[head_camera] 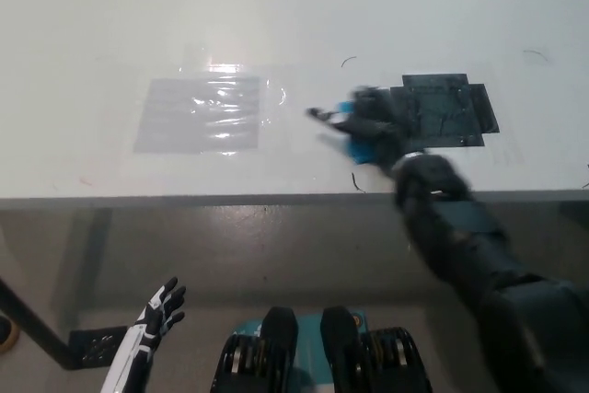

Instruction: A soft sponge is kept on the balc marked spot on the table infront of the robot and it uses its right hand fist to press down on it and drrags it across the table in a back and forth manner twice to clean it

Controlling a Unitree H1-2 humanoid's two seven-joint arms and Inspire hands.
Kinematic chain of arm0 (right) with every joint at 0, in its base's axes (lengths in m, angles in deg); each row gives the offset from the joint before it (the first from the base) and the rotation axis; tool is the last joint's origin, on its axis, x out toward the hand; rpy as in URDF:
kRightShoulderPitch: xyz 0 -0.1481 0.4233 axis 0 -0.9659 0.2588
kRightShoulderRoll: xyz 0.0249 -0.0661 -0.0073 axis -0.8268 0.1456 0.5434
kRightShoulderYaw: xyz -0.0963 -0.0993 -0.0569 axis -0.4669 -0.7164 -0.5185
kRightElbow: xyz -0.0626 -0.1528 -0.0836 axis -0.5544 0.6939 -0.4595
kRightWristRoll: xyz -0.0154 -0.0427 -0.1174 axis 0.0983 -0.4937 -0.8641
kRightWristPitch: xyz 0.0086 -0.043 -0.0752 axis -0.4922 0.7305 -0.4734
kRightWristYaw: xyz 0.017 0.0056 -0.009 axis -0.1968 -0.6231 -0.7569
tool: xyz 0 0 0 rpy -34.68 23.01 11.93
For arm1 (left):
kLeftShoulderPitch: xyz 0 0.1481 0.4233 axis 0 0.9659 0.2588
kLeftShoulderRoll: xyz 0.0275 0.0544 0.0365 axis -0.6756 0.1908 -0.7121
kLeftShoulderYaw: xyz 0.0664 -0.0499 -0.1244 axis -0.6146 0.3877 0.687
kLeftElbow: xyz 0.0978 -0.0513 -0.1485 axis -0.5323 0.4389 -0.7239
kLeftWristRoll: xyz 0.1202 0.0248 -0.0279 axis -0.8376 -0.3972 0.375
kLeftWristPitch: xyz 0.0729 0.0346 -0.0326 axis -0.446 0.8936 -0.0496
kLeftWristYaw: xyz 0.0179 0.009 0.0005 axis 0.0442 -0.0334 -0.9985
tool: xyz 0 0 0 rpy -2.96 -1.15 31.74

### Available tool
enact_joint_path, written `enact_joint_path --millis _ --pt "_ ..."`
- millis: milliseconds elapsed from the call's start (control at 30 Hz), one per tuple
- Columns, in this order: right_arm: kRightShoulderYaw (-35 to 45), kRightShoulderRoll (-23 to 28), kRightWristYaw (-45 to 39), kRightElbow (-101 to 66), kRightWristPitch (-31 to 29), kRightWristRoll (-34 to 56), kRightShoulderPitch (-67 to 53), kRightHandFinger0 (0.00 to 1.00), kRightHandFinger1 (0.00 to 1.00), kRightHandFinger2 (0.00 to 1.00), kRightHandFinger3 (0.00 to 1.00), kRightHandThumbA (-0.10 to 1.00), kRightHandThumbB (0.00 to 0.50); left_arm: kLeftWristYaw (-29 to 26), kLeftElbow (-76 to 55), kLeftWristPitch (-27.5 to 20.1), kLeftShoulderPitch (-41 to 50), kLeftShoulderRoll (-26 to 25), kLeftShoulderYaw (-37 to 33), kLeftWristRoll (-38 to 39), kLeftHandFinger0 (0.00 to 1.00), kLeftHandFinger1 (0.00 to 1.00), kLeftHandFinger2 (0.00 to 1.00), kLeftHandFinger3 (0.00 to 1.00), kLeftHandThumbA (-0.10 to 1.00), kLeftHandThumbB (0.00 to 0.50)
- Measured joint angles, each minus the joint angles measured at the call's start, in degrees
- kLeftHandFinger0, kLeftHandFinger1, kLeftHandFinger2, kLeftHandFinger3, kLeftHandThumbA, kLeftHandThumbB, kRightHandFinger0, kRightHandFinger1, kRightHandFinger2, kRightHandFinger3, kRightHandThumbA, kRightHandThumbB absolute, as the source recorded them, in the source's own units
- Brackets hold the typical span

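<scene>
The sponge (354, 135) is lying on the table (304, 16), a small blue block showing only in slivers under and beside the right hand (373, 124); it is sitting just off the nine o'clock edge of the black mark (451, 109), touching or nearly touching that edge, I cannot tell which; it is also lying close to the table's near edge, which is running across at six o'clock from it. The right hand is bearing down on top of the sponge, its black fingers curled in over the blue so that it is reading as a closed fist pressing the block rather than pinching it; one dark tip is poking out toward nine o'clock; the picture is blurring there, so finer detail is lost. The black arm is reaching in from five o'clock, crossing the table edge just behind the hand. Out at nine o'clock from the sponge, well apart, a pale grey patch (202, 115) is shining under the room light, its surface wrinkled like film. A few thin dark scribbles are marking the white top around the black mark. Down at seven o'clock, below the table, the left hand (158, 312) is hanging idle, black-and-white fingers spread and holding nothing.
</scene>
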State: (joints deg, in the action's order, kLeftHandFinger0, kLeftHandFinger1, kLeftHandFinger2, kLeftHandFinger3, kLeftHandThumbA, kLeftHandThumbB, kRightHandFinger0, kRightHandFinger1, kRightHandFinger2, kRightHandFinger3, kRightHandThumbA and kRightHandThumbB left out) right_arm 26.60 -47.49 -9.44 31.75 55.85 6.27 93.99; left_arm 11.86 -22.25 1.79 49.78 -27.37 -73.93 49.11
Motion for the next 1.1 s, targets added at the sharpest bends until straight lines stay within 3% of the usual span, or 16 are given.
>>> enact_joint_path --millis 133,267,400,433,500,600,700,767,800,833,900,933,1033,1100 --pt "1.5 4.2 0.0 0.0 -0.1 0.2 -0.8 0.0 0.0 0.0 0.0 1.0 0.169 0.1 0.0 0.1 -0.4 -0.1 0.0 0.0 1.0 1.0 1.0 1.0 1.0 0.5" --pt "3.9 8.3 -0.8 -0.1 -0.7 1.1 -2.2 0.0 0.0 0.0 0.0 1.0 0.25 0.2 -0.5 0.5 -0.7 -0.3 0.0 0.1 1.0 1.0 1.0 1.0 1.0 0.5" --pt "6.5 11.7 -1.5 -0.2 -0.8 2.5 -3.5 0.0 0.0 0.0 0.0 1.0 0.207 0.3 -0.8 1.0 -1.1 -0.7 0.1 0.0 1.0 1.0 1.0 1.0 1.0 0.5" --pt "6.8 12.7 -1.7 -0.3 -1.0 2.6 -3.9 0.0 0.0 0.0 0.0 1.0 0.175 0.3 -1.0 1.2 -1.2 -0.8 0.1 -0.1 1.0 1.0 1.0 1.0 1.0 0.5" --pt "7.4 14.6 -2.0 -0.5 -1.5 2.9 -4.9 0.0 0.0 0.0 0.0 1.0 0.203 0.3 -1.6 1.5 -1.3 -0.9 0.1 -0.1 1.0 1.0 1.0 1.0 1.0 0.5" --pt "8.7 17.1 -2.2 -0.7 -2.0 3.7 -6.5 0.0 0.0 0.06 0.06 1.0 0.197 0.3 -1.6 2.0 -1.6 -0.9 0.1 -0.2 1.0 1.0 1.0 1.0 1.0 0.5" --pt "9.8 18.9 -2.4 -0.8 -2.5 4.3 -7.5 0.0 0.0 0.24 0.23 1.0 0.185 0.4 -1.8 2.8 -1.9 -1.0 0.1 -0.1 1.0 1.0 1.0 1.0 1.0 0.5" --pt "10.1 19.4 -2.4 -0.8 -2.8 4.6 -7.9 0.0 0.0 0.25 0.25 1.0 0.211 0.5 -1.8 3.2 -2.0 -1.0 0.1 -0.1 1.0 1.0 1.0 1.0 1.0 0.5" --pt "10.2 19.5 -2.4 -0.8 -2.8 4.7 -8.0 0.0 0.0 0.24 0.26 1.0 0.201 0.5 -1.8 3.3 -2.1 -1.0 0.1 -0.1 1.0 1.0 1.0 1.0 1.0 0.5" --pt "10.3 19.6 -2.4 -0.8 -2.9 4.8 -8.0 0.0 0.0 0.25 0.25 1.0 0.185 0.5 -1.8 3.6 -2.3 -1.0 0.1 -0.1 1.0 1.0 1.0 1.0 1.0 0.5" --pt "10.4 19.6 -2.4 -0.8 -3.0 4.9 -8.1 0.0 0.0 0.11 0.14 1.0 0.177 0.5 -1.8 3.9 -2.6 -1.0 0.1 -0.1 1.0 1.0 1.0 1.0 1.0 0.5" --pt "10.3 19.6 -2.4 -0.8 -3.1 4.9 -8.1 0.0 0.0 0.0 0.01 1.0 0.184 0.5 -1.8 4.0 -2.6 -1.0 0.1 -0.1 1.0 1.0 1.0 1.0 1.0 0.5" --pt "10.4 19.2 -2.4 -1.2 -3.4 4.9 -8.0 0.0 0.0 0.0 0.0 1.0 0.195 0.5 -1.7 4.1 -2.6 -1.0 0.1 -0.2 1.0 1.0 1.0 1.0 1.0 0.5" --pt "10.2 18.6 -2.4 -1.5 -3.9 4.9 -8.0 0.0 0.0 0.0 0.0 1.0 0.173 0.5 -1.6 4.1 -2.6 -1.0 0.1 -0.2 1.0 1.0 1.0 1.0 1.0 0.5"
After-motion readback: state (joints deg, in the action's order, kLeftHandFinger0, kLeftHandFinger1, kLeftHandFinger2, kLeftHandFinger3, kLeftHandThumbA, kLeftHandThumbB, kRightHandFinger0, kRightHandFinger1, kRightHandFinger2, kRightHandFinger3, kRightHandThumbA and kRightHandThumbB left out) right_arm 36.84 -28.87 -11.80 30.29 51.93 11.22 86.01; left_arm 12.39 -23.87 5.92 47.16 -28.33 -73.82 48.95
